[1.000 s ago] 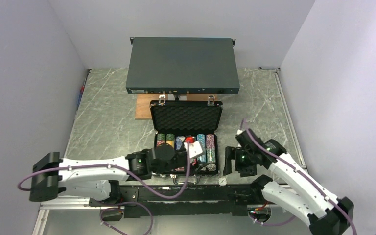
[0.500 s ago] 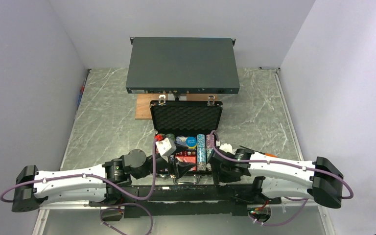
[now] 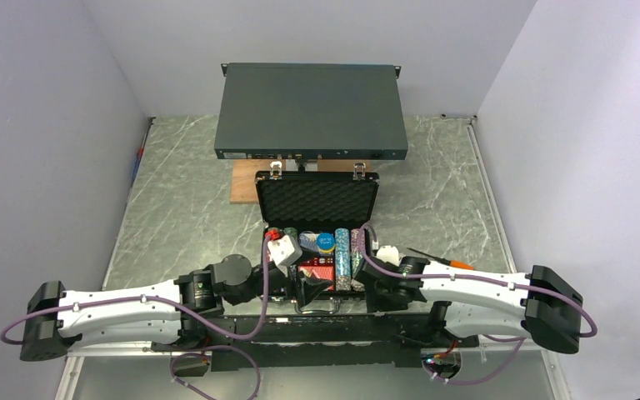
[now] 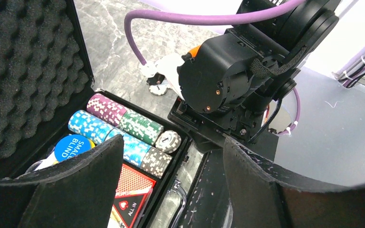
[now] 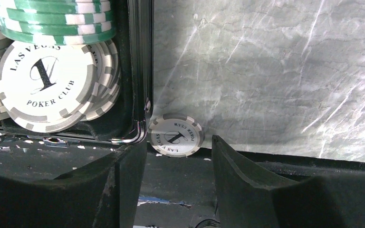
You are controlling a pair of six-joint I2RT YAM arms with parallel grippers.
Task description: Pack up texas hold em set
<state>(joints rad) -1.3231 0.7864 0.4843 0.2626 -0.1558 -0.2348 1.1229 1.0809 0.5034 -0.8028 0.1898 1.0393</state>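
The small black briefcase (image 3: 317, 202) lay open at the near edge of the desk (image 3: 183, 200), between the two arms, its foam-lined lid upright. Rows of poker chips (image 4: 123, 126), a blue "small blind" disc (image 4: 70, 146) and a red-backed card deck (image 4: 134, 183) sat in its tray. The left hand (image 4: 172, 142) hovered over the tray, fingers apart, holding nothing. The right hand (image 5: 177, 145) was low at the case's near right corner. Its fingers stood apart on either side of a loose white chip (image 5: 176, 136) that lay flat on the desk just outside the case, unclamped.

Marble table (image 3: 175, 192): briefcase (image 3: 317, 200), loose chip (image 5: 176, 135), screwdriver (image 3: 446, 260)
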